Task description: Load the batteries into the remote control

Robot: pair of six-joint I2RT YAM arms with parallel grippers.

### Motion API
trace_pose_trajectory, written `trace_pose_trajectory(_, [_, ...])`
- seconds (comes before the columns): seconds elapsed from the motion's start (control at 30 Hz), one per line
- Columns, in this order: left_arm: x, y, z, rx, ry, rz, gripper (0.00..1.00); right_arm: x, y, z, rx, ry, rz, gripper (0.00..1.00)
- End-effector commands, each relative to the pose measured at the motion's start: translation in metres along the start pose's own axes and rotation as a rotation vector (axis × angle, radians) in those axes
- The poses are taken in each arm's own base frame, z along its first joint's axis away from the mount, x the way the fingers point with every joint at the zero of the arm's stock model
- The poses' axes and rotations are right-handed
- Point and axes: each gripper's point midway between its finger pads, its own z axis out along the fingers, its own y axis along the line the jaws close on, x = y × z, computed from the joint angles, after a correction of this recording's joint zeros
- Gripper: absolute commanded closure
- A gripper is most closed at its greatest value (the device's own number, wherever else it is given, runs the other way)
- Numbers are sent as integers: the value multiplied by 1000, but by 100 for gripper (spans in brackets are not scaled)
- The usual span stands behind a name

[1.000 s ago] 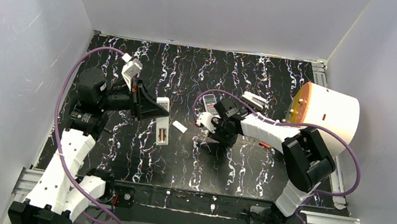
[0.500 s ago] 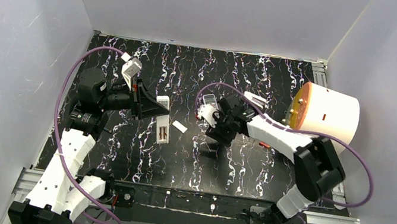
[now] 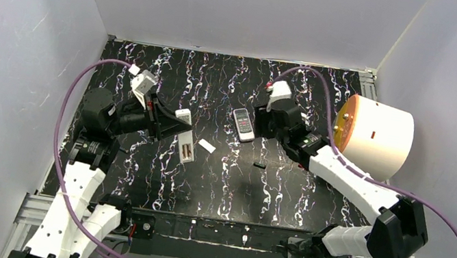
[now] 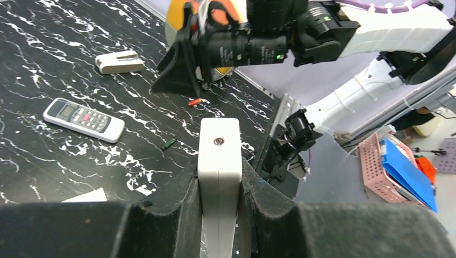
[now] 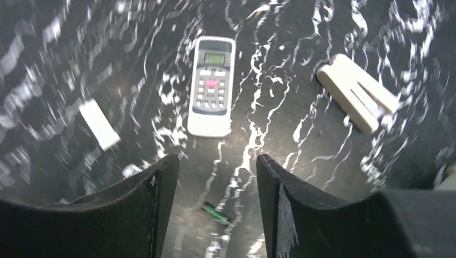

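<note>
The right end effector hangs open and empty over the desk. A loose battery lies just on the near side of its jaws, and a button-up remote lies just beyond them. At the left, the left end effector is clamped on the white remote, holding it tilted. The battery is tiny and round, so a slightly off-centre closing would likely send it rolling away. The fingers could also snag the button-up remote instead.
</note>
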Motion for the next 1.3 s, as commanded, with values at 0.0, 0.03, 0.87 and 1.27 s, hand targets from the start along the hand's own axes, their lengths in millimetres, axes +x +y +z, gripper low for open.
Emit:
trace_pose_trajectory(0.0, [1, 6, -5, -70, -40, 46, 100, -34, -26, -22, 225, -186, 655, 37])
trace_pose_trajectory(0.03, [2, 8, -5, -85, -45, 44, 100, -29, -30, -23, 262, -179, 740, 38])
trace_pose_trajectory(0.87, [38, 29, -15, -191, -23, 36, 100, 146, 23, 21, 677, 519, 1175, 47])
trace_pose_trajectory(1.27, [39, 31, -15, -197, -18, 35, 100, 168, 25, 18, 710, 572, 1181, 49])
